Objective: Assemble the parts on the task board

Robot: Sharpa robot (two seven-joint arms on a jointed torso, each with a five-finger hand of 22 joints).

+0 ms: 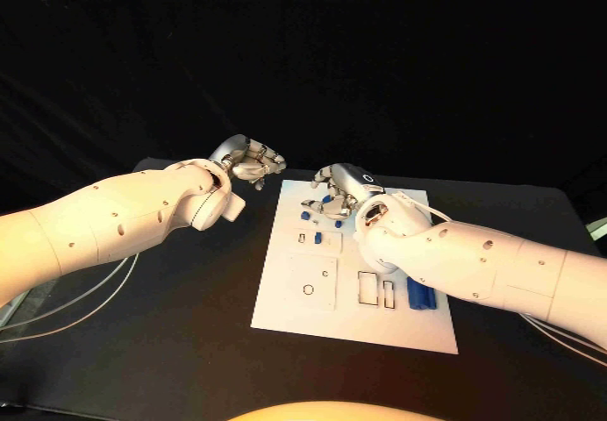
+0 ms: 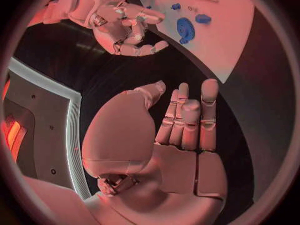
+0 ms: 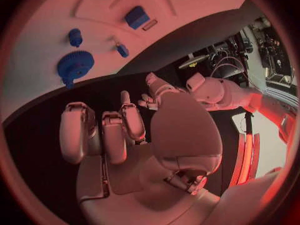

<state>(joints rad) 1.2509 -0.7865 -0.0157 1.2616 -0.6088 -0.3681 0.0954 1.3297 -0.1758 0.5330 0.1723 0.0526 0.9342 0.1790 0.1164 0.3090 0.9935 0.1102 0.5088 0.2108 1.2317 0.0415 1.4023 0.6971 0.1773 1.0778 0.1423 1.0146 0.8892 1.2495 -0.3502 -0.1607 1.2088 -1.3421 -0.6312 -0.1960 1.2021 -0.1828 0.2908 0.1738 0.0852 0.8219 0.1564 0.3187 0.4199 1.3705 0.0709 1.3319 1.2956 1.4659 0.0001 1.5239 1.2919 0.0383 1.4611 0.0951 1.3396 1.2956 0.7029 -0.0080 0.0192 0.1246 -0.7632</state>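
The white task board (image 1: pixel 294 307) lies in the middle of the black table. My right hand (image 1: pixel 339 187) hovers over its far end, fingers apart and holding nothing (image 3: pixel 119 135). Below its fingers lie a blue gear (image 3: pixel 75 66), a blue peg (image 3: pixel 75 36), a small blue pin (image 3: pixel 122 50) and a blue block (image 3: pixel 136 16). My left hand (image 1: pixel 249 160) floats beyond the board's far left corner, above the bare table. Its palm is empty and its fingers are partly curled (image 2: pixel 184 125). The left wrist view shows the gear (image 2: pixel 185 29) too.
Nearer me on the board, a long blue block (image 1: pixel 424 296) lies at the right side next to two narrow slots, both empty. Bare black table surrounds the board. Cables run along both arms.
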